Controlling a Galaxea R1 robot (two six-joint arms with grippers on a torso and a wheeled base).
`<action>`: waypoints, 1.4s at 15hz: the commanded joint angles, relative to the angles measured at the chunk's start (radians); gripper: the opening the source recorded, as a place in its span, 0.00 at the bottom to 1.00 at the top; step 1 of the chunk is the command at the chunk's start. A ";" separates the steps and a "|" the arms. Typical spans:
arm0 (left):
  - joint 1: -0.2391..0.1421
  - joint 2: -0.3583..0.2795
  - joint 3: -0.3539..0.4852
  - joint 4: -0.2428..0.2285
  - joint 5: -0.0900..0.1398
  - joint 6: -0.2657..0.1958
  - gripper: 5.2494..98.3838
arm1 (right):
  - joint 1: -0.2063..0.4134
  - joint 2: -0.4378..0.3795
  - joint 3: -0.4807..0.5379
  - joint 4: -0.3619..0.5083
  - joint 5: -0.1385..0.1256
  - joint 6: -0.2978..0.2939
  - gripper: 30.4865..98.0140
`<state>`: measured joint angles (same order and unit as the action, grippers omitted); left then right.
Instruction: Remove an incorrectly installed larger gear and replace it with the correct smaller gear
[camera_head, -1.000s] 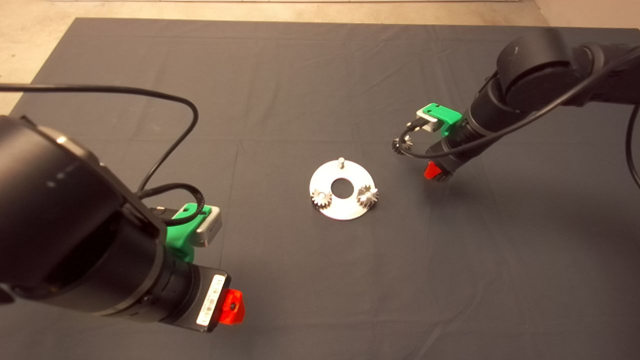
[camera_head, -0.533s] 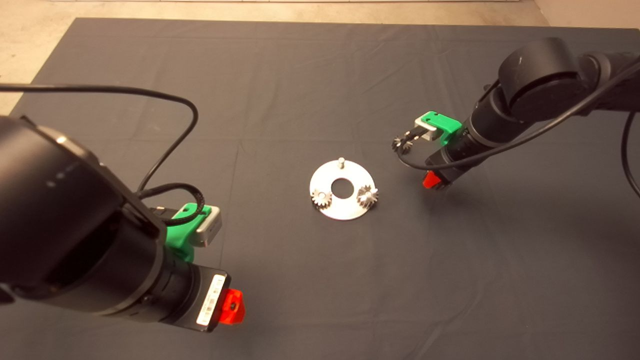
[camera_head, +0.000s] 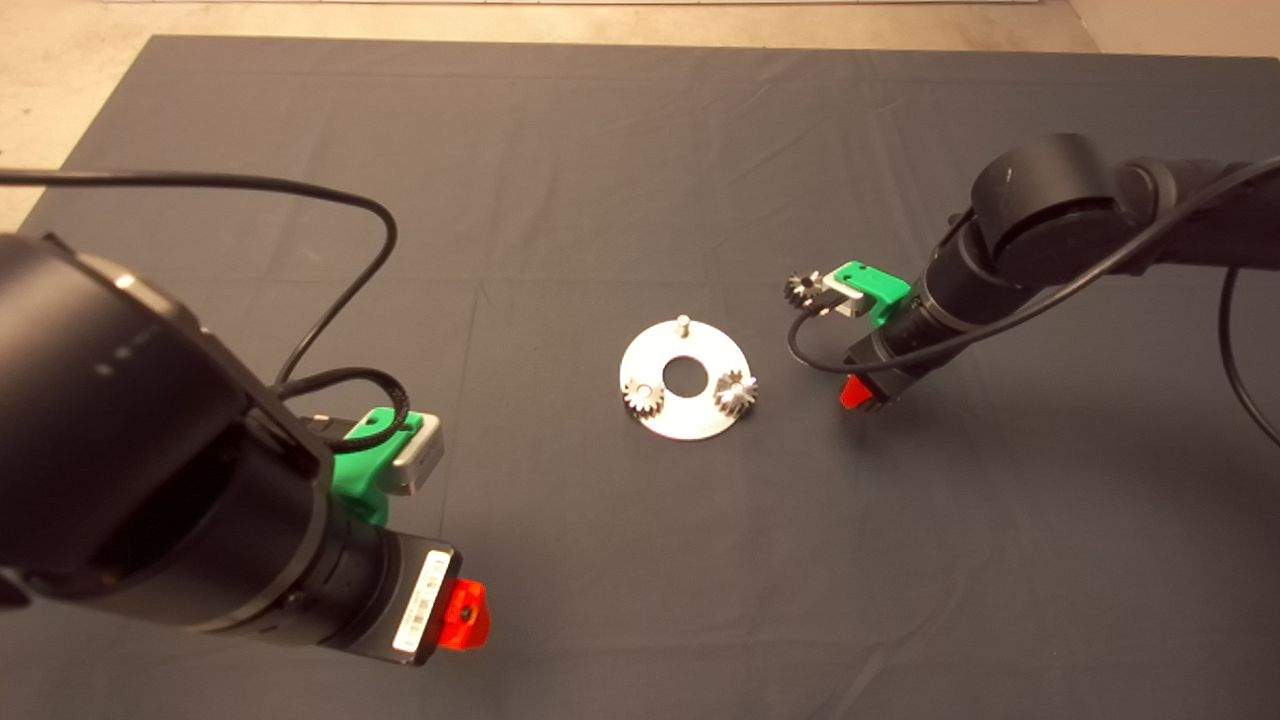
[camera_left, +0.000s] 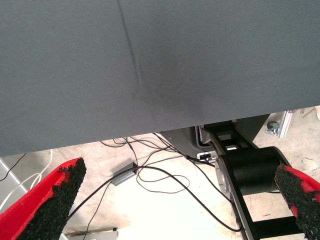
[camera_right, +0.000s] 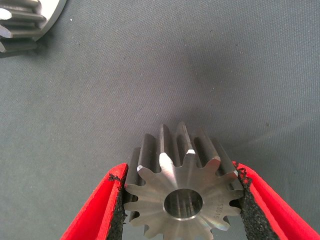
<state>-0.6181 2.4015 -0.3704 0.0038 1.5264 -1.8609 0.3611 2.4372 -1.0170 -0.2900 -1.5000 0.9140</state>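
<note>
Near the surface's (camera_head: 600, 130) front left corner, the left gripper (camera_left: 175, 200) hangs idle, fingers (camera_left: 47, 200) spread wide, grasping nothing. At the middle of the surface lies a round metal plate (camera_head: 684, 352) with a centre hole; it carries a small gear (camera_head: 643, 398) on its left, a bare pin (camera_head: 682, 323) at its far edge, and another gear (camera_head: 735, 391) on its right. Just right of the plate, the right gripper (camera_right: 182, 200) is clenched on the smaller gear (camera_right: 182, 192), held above the surface. Another steel gear (camera_head: 803, 289) lies on the surface near that arm.
</note>
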 joint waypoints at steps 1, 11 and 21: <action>-0.006 0.002 0.015 -0.019 0.132 -0.004 1.00 | 0.007 -0.003 0.009 -0.046 -0.002 0.006 0.28; -0.005 0.002 0.015 -0.021 0.132 -0.004 1.00 | -0.025 -0.003 0.034 -0.115 -0.002 0.019 0.28; -0.005 0.002 0.015 -0.020 0.132 -0.004 1.00 | -0.060 -0.003 0.034 -0.141 -0.002 0.022 0.28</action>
<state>-0.6177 2.4015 -0.3704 0.0038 1.5264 -1.8609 0.2698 2.4372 -0.9938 -0.3930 -1.5000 0.9294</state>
